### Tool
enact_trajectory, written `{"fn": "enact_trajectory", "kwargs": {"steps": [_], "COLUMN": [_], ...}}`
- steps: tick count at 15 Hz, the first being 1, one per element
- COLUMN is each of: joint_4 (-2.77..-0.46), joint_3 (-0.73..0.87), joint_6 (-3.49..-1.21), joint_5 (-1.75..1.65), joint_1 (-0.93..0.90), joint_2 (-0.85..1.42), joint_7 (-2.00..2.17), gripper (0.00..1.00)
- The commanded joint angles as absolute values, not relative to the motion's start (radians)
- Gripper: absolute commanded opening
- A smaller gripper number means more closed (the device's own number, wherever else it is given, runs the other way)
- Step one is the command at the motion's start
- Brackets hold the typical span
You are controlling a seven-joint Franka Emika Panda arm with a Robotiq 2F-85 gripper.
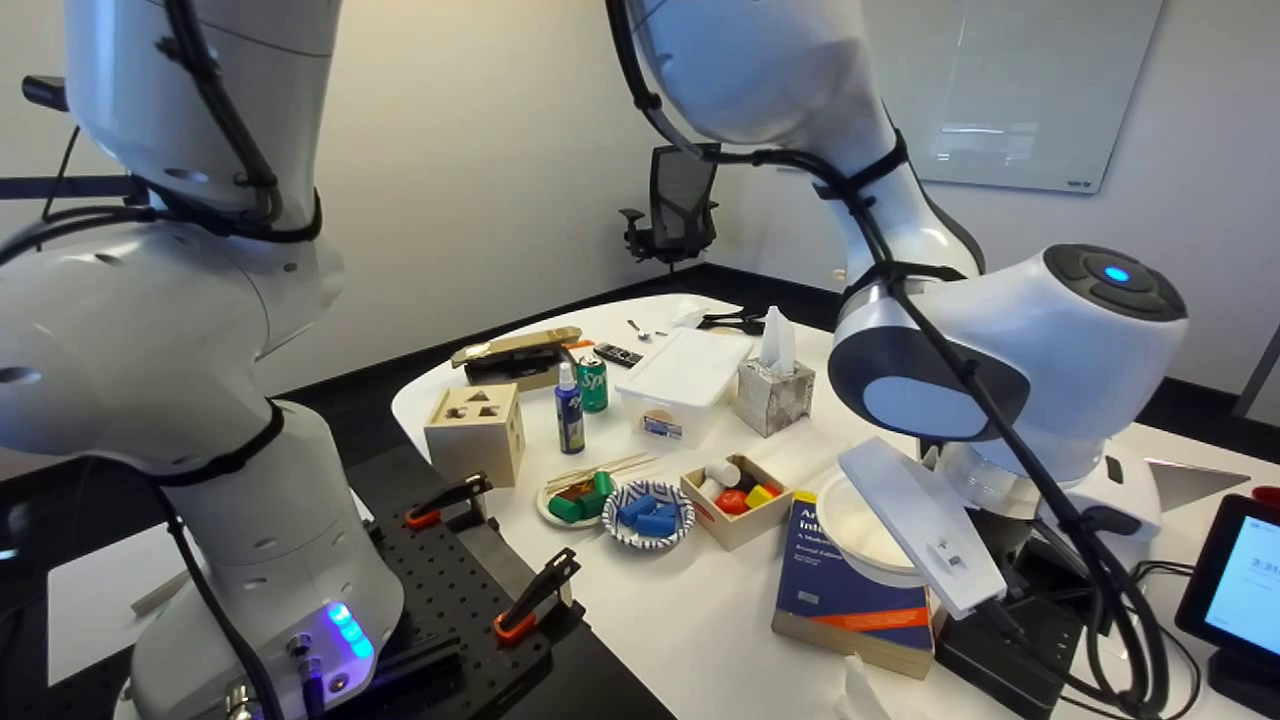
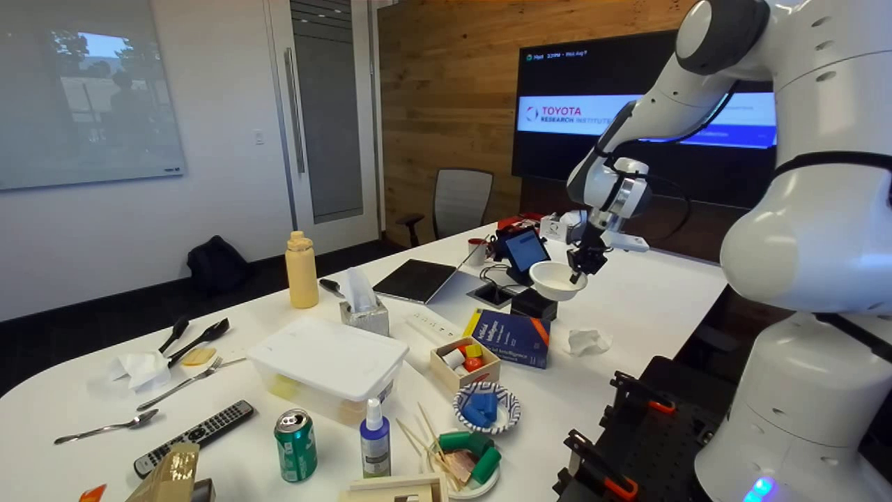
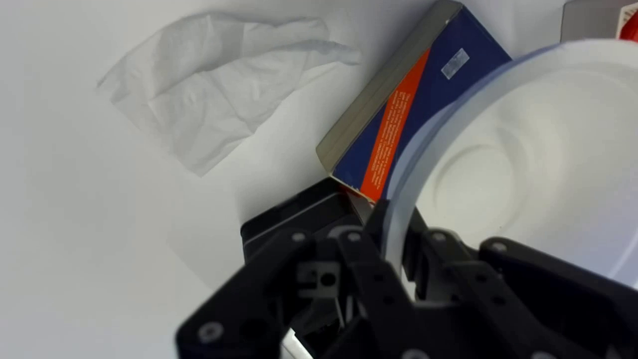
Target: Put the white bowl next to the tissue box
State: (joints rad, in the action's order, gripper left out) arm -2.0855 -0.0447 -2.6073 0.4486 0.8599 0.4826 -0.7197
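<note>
In an exterior view, the white bowl [image 1: 855, 525] hangs in the air near the blue book [image 1: 830, 585], toward the right, while the tissue box [image 1: 775, 395] stands farther off and to the left. The carry should probably run far and left, high enough to clear the book, before any lowering. The white table [image 1: 700, 600] is crowded, with an office chair [image 1: 685, 200] beyond its far edge.

In an exterior view, a pale power strip [image 2: 435, 329] lies right of the tissue box, and a plastic tub [image 2: 327, 359] sits on its near side. Setting the bowl's foot on the strip would likely tip it, so bare table is the better target. A wood-panelled wall [image 2: 453, 90] and a large screen [image 2: 592, 143] close off the room's far side.

In the wrist view, the gripper [image 3: 396, 234] pinches the bowl's rim, one finger inside and one outside. A hold at one edge may let the bowl swing, so slow turns and a level descent suit it, with release only once the base rests flat.
</note>
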Motion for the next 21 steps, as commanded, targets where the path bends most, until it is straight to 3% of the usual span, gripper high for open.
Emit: {"fn": "enact_trajectory", "kwargs": {"steps": [1, 9, 21], "joint_4": [-1.901, -1.477, -1.036], "joint_3": [-0.046, -0.051, -0.087], "joint_6": [-2.525, -2.334, -2.385], "joint_5": [0.419, 0.337, 0.316], "joint_1": [0.806, 0.659, 0.513], "joint_2": [0.605, 0.911, 1.268], "joint_7": [-0.675, -0.578, -0.542], "gripper": [0.02, 0.02, 0.02]}}
